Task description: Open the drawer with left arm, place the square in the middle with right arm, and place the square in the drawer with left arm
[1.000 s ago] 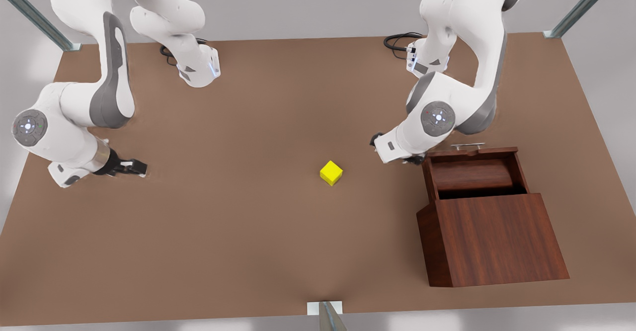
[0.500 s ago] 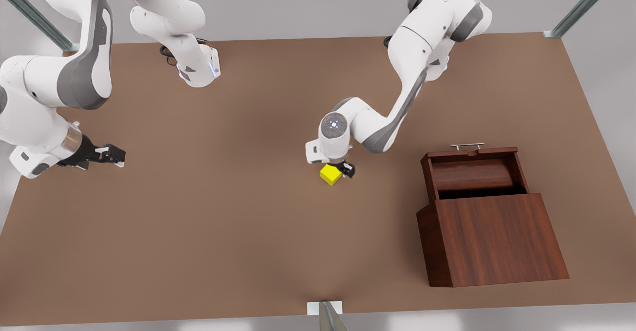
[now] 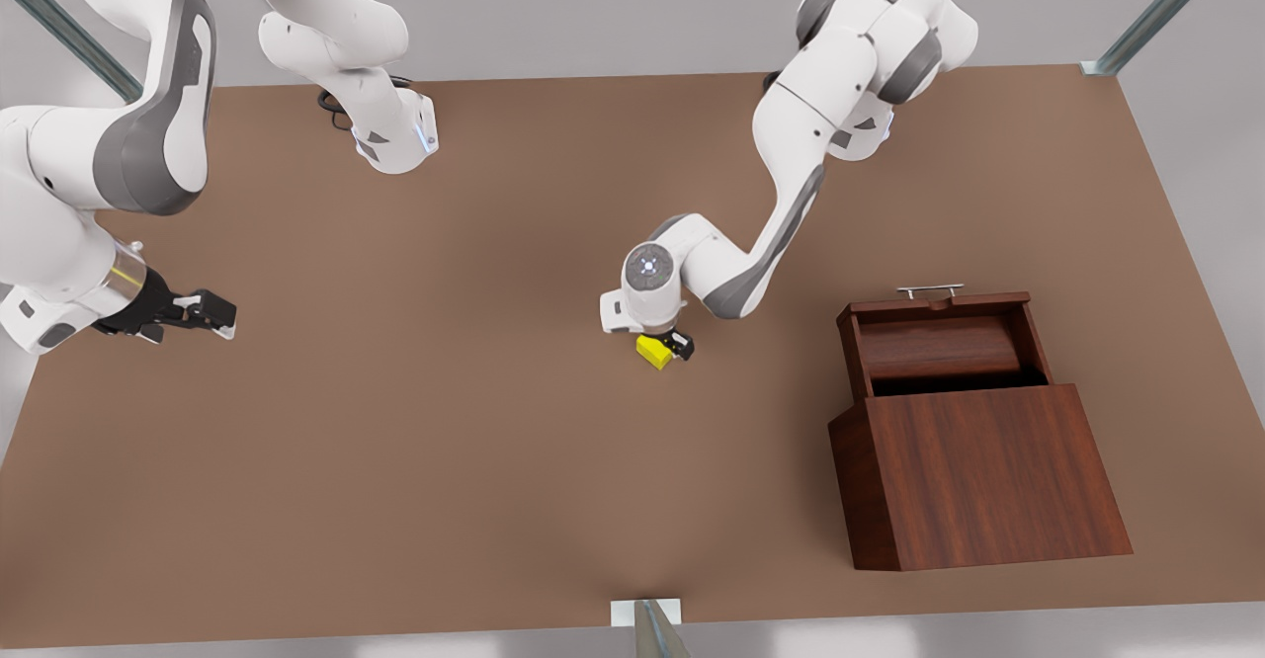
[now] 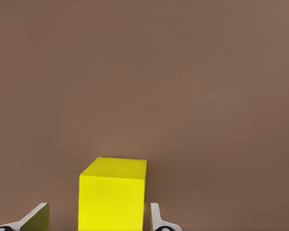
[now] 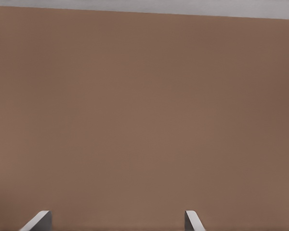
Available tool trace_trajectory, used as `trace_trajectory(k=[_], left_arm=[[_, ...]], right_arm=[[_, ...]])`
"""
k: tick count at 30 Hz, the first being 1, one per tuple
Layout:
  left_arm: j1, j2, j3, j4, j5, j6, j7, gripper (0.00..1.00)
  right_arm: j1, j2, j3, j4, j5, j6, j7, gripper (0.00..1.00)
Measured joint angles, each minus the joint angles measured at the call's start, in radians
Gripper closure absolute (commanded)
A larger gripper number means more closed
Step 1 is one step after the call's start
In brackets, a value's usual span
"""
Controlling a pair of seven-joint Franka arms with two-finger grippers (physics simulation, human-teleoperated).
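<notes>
The cabinet point(image 3: 978, 475) stands nearest the camera, toward the front view's right, its slanted top facing forward. Behind that top, the drawer point(image 3: 939, 342) is pulled out toward the far side, with the silver bar handle point(image 3: 930, 290) at its far edge; the tray shows bare wood inside and nothing lying in it.

Farther left, about the middle of the brown table point(image 3: 445, 460), the square point(image 3: 653, 352) rests on the tabletop. The left gripper point(image 3: 672, 344) is down over it, the wrist pointing straight at the table. In the left wrist view the square point(image 4: 113, 195) sits between the two fingertips point(image 4: 156, 217), with one tip just beside a face of the cube and the other standing a little apart, so the fingers are spread around the cube and not pressed against it on both sides.

At the front view's far left edge, the right gripper point(image 3: 212, 311) hangs low above bare table, well apart from the square, waiting. Its fingertips point(image 5: 192, 220) are spread wide with nothing between them.
</notes>
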Motion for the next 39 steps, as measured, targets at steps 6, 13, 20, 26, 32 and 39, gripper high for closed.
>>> trace_trajectory(k=[6, 13, 20, 26, 32, 39], left_arm=[[0.0, 0.031, 0.0, 0.0, 0.0, 0.009, 0.0, 0.0], [0.0, 0.083, 0.005, 0.002, 0.0, 0.047, 0.002, 0.0], [0.0, 0.089, 0.005, 0.001, 0.0, 0.048, 0.002, 0.27], [0.0, 0.089, 0.005, 0.003, 0.001, 0.048, 0.0, 0.3], [0.002, 0.027, 0.003, 0.014, 0.006, -0.015, 0.006, 0.3], [0.018, -0.341, 0.124, 0.014, -0.076, -0.424, 0.295, 0.29]], right_arm=[[-0.003, 0.001, 0.0, 0.0, 0.001, 0.005, 0.0, 0.0], [-0.002, 0.004, 0.0, 0.002, 0.001, 0.008, 0.0, 0.0], [-0.002, 0.004, 0.0, 0.002, 0.001, 0.013, 0.0, 0.0], [-0.002, 0.011, 0.0, 0.002, 0.001, 0.024, 0.002, 0.0], [-0.002, 0.011, 0.0, 0.002, 0.008, 0.025, 0.0, 0.0], [-0.002, 0.012, -0.001, 0.008, 0.013, 0.025, 0.002, 0.0]])
